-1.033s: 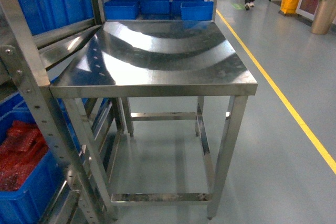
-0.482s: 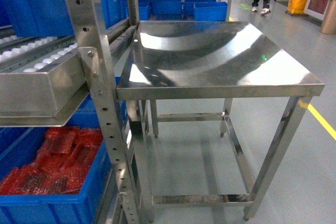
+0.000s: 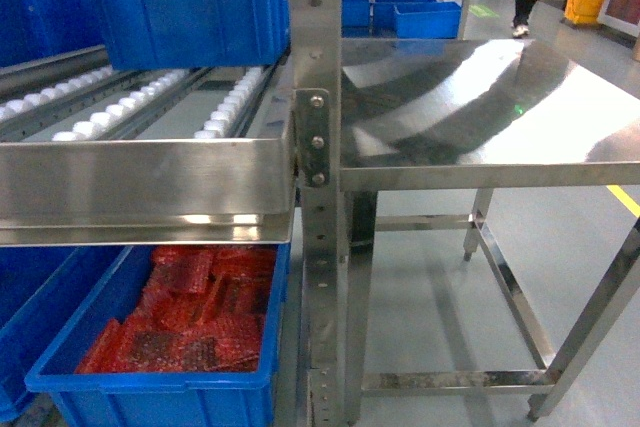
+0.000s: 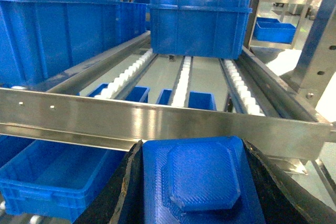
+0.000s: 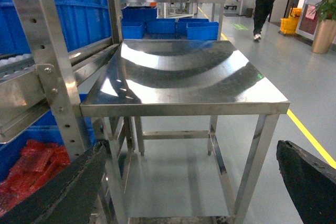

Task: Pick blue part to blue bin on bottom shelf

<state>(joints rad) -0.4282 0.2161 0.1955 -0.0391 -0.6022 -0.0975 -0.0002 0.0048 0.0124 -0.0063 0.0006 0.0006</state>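
In my left gripper (image 4: 202,192) I gripped the blue plastic part with a raised octagonal face (image 4: 202,179), the dark fingers (image 4: 128,192) pressed against both its sides. It sat low in my left wrist view, just in front of the flat front rail (image 4: 157,121) of the brushed stainless-steel roller shelf (image 3: 140,177). Behind that rail ran rows of small white rollers (image 4: 181,80), and a large blue plastic bin (image 4: 197,14) stood on them further back. My right gripper (image 5: 194,192) was spread wide, its two dark fingers (image 5: 310,182) well apart at the lower corners of the right wrist view and holding nothing. It faced a shiny stainless-steel table (image 5: 178,77). Below the roller shelf, a blue plastic crate (image 3: 160,387) held red bubble-wrap packets (image 3: 190,312). A person in dark trousers (image 5: 265,1) stood far off on the grey floor.
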